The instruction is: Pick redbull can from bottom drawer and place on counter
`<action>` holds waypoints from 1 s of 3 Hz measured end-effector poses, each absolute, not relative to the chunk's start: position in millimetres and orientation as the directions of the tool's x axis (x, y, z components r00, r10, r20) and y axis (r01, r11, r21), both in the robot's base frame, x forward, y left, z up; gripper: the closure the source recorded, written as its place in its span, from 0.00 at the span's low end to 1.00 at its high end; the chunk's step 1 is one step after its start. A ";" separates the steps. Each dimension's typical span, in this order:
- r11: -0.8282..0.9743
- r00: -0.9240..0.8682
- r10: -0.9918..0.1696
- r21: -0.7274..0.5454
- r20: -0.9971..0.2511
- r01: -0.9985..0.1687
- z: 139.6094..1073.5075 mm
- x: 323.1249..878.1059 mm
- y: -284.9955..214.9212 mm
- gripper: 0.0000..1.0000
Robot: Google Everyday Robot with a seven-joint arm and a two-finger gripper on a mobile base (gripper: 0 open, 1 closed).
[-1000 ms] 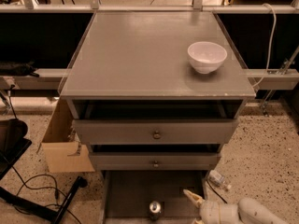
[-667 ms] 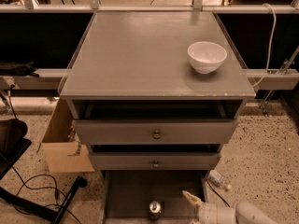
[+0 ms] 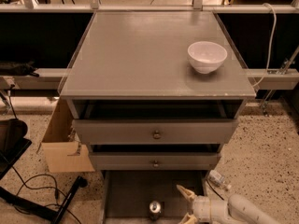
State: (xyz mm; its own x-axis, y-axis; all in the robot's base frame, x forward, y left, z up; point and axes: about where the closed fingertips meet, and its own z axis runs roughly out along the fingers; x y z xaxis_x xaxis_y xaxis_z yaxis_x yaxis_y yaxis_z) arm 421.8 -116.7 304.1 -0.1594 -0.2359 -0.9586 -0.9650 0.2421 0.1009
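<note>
One tool (image 3: 183, 204) nearer redbull can (image 3: 154, 209)

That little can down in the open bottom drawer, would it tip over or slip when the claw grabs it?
Probably tippy: the redbull can stands upright and slim on the bottom drawer floor. Its shiny metal top hints it may be slippery. The open gripper sits close beside it, so a sideways nudge might topple it.

Claw (image 3: 185, 204) over bottom drawer (image 3: 126, 195), right of redbull can (image 3: 155, 209); bare floor between.
</note>
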 end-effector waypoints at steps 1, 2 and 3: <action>0.200 -0.099 -0.205 0.057 -0.974 -0.978 291.0 443.0 -102.2 0.00; 0.182 -0.037 -0.204 -0.001 -0.978 -0.983 261.6 444.5 -84.0 0.00; 0.182 -0.037 -0.204 -0.001 -0.978 -0.983 261.4 444.5 -83.8 0.00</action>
